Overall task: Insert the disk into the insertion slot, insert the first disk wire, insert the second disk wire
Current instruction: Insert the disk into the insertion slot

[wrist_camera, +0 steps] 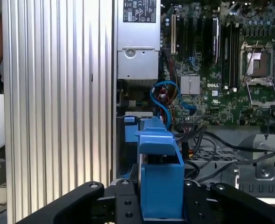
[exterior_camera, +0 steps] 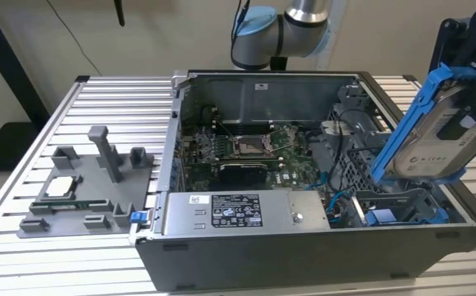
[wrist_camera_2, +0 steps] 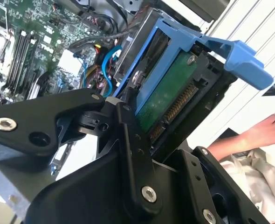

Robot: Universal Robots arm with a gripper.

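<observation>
Blue-framed, the disk (exterior_camera: pixel 431 142) hung tilted just above the insertion slot (exterior_camera: pixel 398 203), not yet in it. I had the claw (wrist_camera: pixel 161 205) clamped on its carrier, lower edge angled down, I judged, to meet the slot.

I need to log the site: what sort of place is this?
Probably a robotics lab bench for computer assembly: an open computer case sits on a slatted metal table, a grey parts fixture beside it, and the gripper holds the disk over it.
</observation>
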